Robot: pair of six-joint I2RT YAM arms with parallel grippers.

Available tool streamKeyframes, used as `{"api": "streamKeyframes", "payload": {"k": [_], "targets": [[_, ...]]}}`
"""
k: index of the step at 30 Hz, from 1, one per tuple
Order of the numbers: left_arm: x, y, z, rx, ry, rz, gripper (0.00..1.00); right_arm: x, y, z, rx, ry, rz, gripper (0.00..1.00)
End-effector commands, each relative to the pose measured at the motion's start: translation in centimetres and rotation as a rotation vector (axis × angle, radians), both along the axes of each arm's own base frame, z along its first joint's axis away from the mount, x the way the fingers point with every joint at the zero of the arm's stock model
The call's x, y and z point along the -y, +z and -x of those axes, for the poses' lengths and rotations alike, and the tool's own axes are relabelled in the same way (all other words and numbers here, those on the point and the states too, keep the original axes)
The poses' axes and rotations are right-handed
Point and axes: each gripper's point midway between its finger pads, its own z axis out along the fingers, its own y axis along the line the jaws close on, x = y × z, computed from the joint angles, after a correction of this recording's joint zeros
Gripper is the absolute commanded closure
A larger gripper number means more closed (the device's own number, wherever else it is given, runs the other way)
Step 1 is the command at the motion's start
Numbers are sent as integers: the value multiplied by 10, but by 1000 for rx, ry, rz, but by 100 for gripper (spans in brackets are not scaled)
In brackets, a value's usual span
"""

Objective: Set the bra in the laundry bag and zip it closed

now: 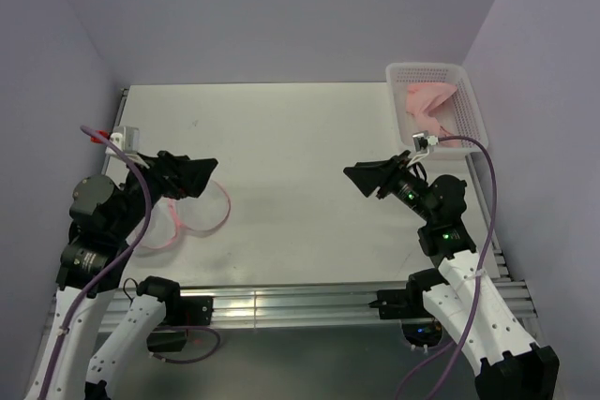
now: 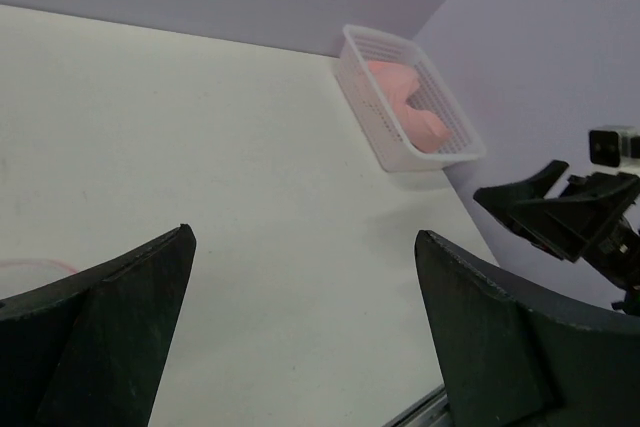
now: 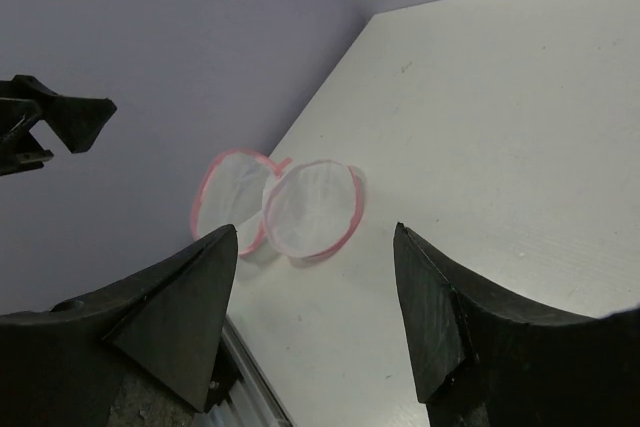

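The light-pink bra lies bunched inside the white basket at the far right corner; the left wrist view shows the bra there too. The laundry bag lies flat on the table at the left, unzipped into two round mesh halves with pink rims. My left gripper hovers open over the bag's far edge with nothing between its fingers. My right gripper hangs open and empty over the table's right half, pointing left toward the bag.
The lattice basket stands against the right wall. Purple walls close in the back and both sides. A metal rail runs along the table's near edge between the arm bases.
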Motion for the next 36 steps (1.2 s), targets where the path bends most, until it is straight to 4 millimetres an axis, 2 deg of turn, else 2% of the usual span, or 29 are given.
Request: {"api": "streamKeyframes", "payload": {"k": [1,3,5,6,7,8,9,11,13,14,17,19,21,25,26,28,30,32,36], "targets": [[-32,4,-2,-48,176,-48,1,-3,19,3,58,12,-6,29],[-49,8,0,-55,268,-56,1,-5,17,4,51,18,-4,29],[-68,-4,2,-121,372,-93,1,-8,15,4,52,25,-1,29],[-89,-3,1,-141,489,-108,1,-9,14,4,46,28,-1,29],[-100,-23,2,-227,542,-159,1,-10,11,4,41,30,1,29],[-108,-29,3,-261,590,-183,1,-13,11,5,39,40,2,29],[-122,-35,3,-292,667,-200,8,-15,8,5,28,43,8,29],[-129,-58,3,-381,706,-270,14,-18,4,5,21,53,22,29],[-141,-80,1,-459,781,-331,23,-23,2,6,19,57,25,29],[-144,-93,1,-489,804,-347,24,-25,3,6,26,60,25,29],[-148,-100,-5,-504,837,-367,32,-32,-3,7,8,78,44,29],[-158,-103,-7,-517,913,-373,36,-37,-6,8,4,95,61,29],[-171,-106,-11,-509,993,-416,33,-38,-7,10,7,100,69,29],[-178,-138,-32,-581,1024,-483,30,-36,-6,12,19,92,77,29],[-177,-146,-34,-599,1025,-482,29,-35,-8,13,13,90,84,29],[-191,-154,-34,-616,1094,-504,28,-32,-5,16,33,79,90,29],[-196,-176,-33,-676,1079,-520,26,-29,-2,18,46,69,88,29],[-208,-183,-29,-703,1122,-522,26,-29,1,22,58,76,84,29],[-213,-189,-32,-723,1112,-523,26,-30,4,29,65,102,76,29]]}}
